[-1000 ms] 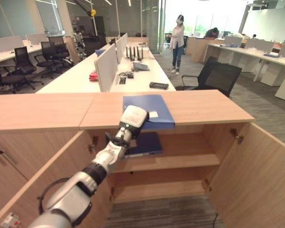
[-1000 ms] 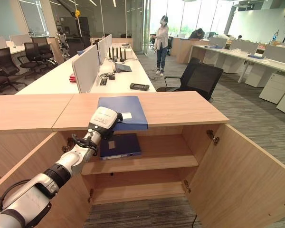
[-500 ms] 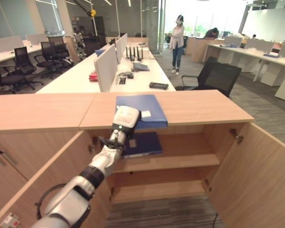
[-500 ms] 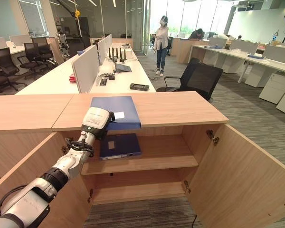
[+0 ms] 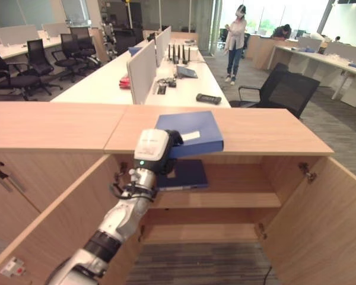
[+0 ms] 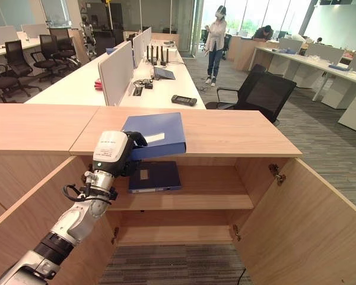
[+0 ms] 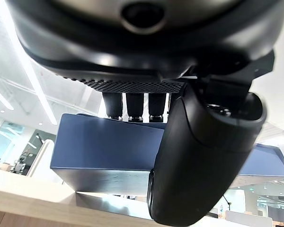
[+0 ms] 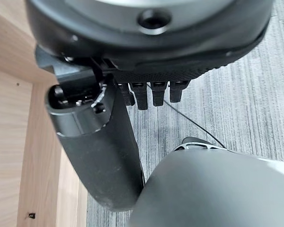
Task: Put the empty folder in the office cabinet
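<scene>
A blue folder (image 5: 194,132) with a white label lies on the wooden cabinet top (image 5: 267,133), with its near end over the front edge. My left hand (image 5: 151,152) is shut on that near left corner. In the left wrist view its fingers (image 7: 135,106) lie over the folder (image 7: 104,144) and the thumb curls beneath. A second blue folder (image 6: 155,176) lies flat on the cabinet's upper shelf (image 5: 237,199), just below. My right hand (image 8: 99,156) hangs relaxed over grey carpet and holds nothing.
Both cabinet doors stand open: the left door (image 5: 53,225) beside my arm, the right door (image 5: 326,225) swung out. A lower shelf (image 6: 178,233) is bare. Behind are white desks (image 5: 107,83), a black chair (image 5: 285,92) and a standing person (image 5: 236,29).
The camera has shifted. My left hand has drawn the folder slightly left along the cabinet top, keeping hold of its near corner.
</scene>
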### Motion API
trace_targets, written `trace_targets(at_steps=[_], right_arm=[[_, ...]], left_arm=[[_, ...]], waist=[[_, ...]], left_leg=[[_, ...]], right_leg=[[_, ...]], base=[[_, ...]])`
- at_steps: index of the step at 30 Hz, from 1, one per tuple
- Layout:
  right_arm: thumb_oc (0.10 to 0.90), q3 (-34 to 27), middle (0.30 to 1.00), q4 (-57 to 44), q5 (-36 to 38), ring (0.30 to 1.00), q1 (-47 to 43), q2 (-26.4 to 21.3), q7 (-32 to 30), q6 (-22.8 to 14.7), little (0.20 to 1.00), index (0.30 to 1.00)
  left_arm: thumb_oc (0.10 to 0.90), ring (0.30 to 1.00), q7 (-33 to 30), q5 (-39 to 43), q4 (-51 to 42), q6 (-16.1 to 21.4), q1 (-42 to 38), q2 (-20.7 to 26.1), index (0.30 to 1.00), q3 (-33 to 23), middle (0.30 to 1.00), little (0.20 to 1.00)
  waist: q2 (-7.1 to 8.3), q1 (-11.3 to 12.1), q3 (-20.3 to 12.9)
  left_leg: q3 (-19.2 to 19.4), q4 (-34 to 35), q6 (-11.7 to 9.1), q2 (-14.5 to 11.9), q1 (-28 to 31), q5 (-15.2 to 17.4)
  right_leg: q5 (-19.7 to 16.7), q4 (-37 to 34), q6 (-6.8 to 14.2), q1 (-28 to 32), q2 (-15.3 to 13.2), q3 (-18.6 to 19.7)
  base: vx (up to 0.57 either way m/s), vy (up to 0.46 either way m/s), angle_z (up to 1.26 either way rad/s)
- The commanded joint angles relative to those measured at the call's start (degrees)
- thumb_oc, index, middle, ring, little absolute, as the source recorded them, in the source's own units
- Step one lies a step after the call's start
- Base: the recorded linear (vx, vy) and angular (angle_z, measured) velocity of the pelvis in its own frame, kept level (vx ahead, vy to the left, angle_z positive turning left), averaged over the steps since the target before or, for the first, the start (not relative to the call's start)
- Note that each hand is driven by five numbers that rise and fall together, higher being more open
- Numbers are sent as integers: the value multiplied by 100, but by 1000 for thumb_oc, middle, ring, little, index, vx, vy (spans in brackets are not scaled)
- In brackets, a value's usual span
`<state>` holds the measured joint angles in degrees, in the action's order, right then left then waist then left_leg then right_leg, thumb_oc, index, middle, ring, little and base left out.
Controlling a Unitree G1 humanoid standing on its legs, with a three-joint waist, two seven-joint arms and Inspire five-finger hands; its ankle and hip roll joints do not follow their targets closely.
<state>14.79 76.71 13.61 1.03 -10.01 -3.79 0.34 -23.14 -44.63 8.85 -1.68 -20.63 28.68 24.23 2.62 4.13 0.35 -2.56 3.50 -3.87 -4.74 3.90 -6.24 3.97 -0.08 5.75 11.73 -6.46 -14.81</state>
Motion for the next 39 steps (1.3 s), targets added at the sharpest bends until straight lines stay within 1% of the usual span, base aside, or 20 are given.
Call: trace_targets(at_steps=[1,19,21,22,23,24,27,29,30,33,38,39], right_arm=[[800,171,900,92,-1,900,-146,326,-58,-34,900,900],[800,172,900,48,-24,900,-98,336,-49,-60,900,900],[800,168,900,37,-26,900,-90,336,-50,-67,900,900],[800,167,900,37,-35,900,-97,353,-60,-78,900,900],[800,171,900,39,-36,900,-99,353,-60,-79,900,900],[800,163,900,61,-25,900,-106,360,-69,-82,900,900],[800,151,900,75,3,900,-115,361,-62,-82,900,900],[800,145,900,42,23,900,-130,361,-54,-97,900,900],[800,149,900,41,23,900,-129,360,-53,-97,900,900],[800,137,900,-28,76,900,-154,377,-53,-133,900,900],[800,147,900,-41,93,900,-134,381,-58,-134,900,900],[800,142,900,-37,96,900,-122,374,-53,-132,900,900]], left_arm=[[400,300,43,372,85,127,-712,109,300,-363,300,300],[400,300,35,321,242,91,-677,203,300,-389,300,300],[400,300,18,400,69,127,-667,199,300,-461,300,300],[400,300,15,461,-309,211,-626,214,300,-584,300,300],[400,300,35,461,-341,207,-606,221,300,-601,300,300],[400,300,38,497,-594,276,-588,232,300,-638,300,300],[400,300,95,629,-812,358,-554,229,300,-650,300,300],[400,300,156,889,-1154,502,-449,236,300,-733,300,300],[400,300,172,897,-1179,500,-431,243,300,-749,300,300],[400,300,304,1427,-1854,748,-28,222,300,-956,300,300],[400,300,420,1793,-2170,862,190,260,300,-1030,300,300],[400,300,516,2001,-2252,915,251,281,300,-1013,300,300]], waist=[[261,-45,133],[252,-71,128],[260,-65,135],[265,-49,142],[265,-52,142],[264,-36,149],[264,-28,159],[269,0,187],[268,-4,186],[274,70,238],[276,102,264],[277,116,273]], left_leg=[[-285,150,31,95,-142,155],[-275,150,38,83,-126,177],[-281,150,36,80,-129,179],[-284,150,38,83,-135,188],[-283,150,39,83,-134,188],[-293,150,44,83,-138,190],[-303,150,47,87,-146,188],[-322,150,51,97,-152,186],[-322,150,51,97,-152,186],[-356,150,61,112,-160,178],[-373,150,67,114,-156,167],[-390,150,65,116,-159,161]], right_leg=[[49,147,-126,-52,39,-196],[44,148,-130,-66,45,-184],[44,145,-129,-65,42,-193],[49,142,-130,-63,42,-200],[49,142,-130,-63,41,-199],[55,154,-131,-64,41,-201],[57,166,-133,-70,41,-212],[59,180,-132,-83,42,-224],[60,183,-132,-83,41,-224],[54,205,-132,-97,37,-245],[54,221,-128,-89,30,-280],[57,222,-131,-85,34,-292]], base=[[0,0,0],[0,0,0],[0,0,0],[0,0,0],[0,0,0],[0,0,0],[0,0,0],[0,0,0],[0,0,0],[0,0,0],[2,-2,8],[0,-3,3]])
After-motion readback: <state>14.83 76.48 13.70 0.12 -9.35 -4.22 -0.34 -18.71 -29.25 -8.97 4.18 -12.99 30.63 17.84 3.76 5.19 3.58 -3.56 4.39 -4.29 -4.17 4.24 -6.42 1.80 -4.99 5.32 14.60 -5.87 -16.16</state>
